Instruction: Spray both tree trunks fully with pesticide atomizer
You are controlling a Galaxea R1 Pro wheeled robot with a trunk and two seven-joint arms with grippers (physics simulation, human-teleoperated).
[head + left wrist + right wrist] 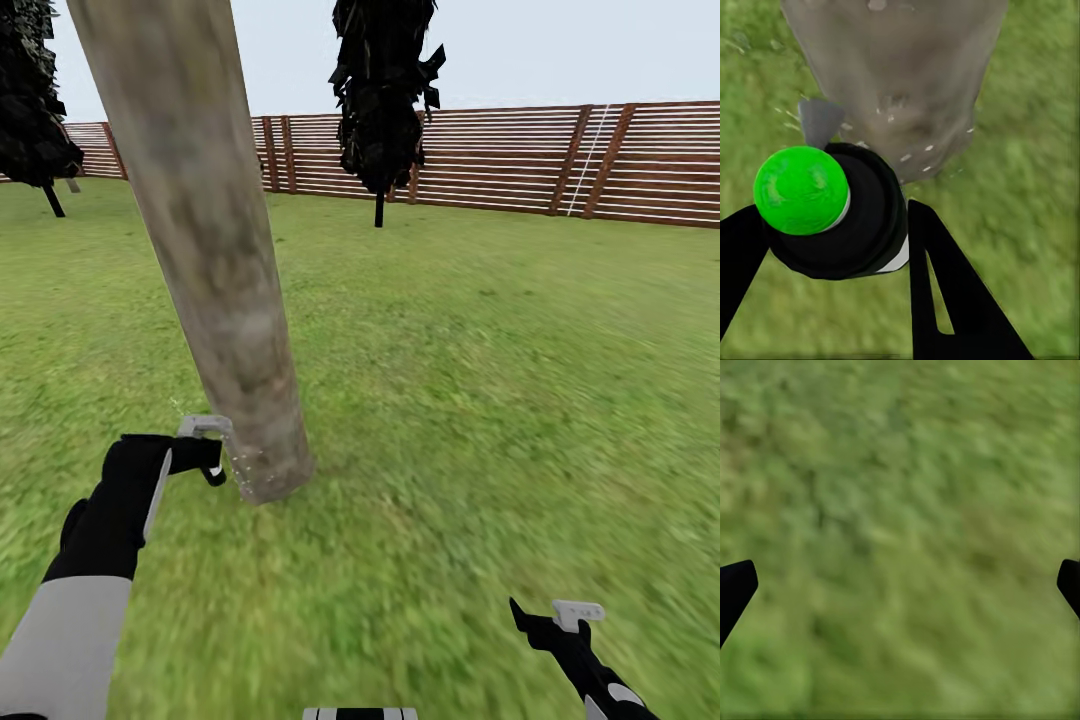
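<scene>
A thick pale grey-tan tree trunk (pixel 215 260) leans up out of the lawn (pixel 480 400) at the left of the head view. My left gripper (pixel 205 455) sits low beside the trunk's base, shut on the pesticide atomizer (pixel 205 427). In the left wrist view the atomizer (pixel 832 217) is a black body with a bright green round top, held between the black fingers (pixel 937 285) and facing the trunk (pixel 900 67). Small white specks (pixel 915 154) dot the bark near its foot. My right gripper (pixel 550 615) hangs open over bare grass (pixel 900 510) at the lower right.
A brown slatted wooden fence (pixel 500 160) closes off the far side of the lawn. Two thin dark-trunked, black-leaved trees stand near it, one at centre (pixel 385 90) and one at the far left (pixel 30 110). Open grass stretches to the right of the trunk.
</scene>
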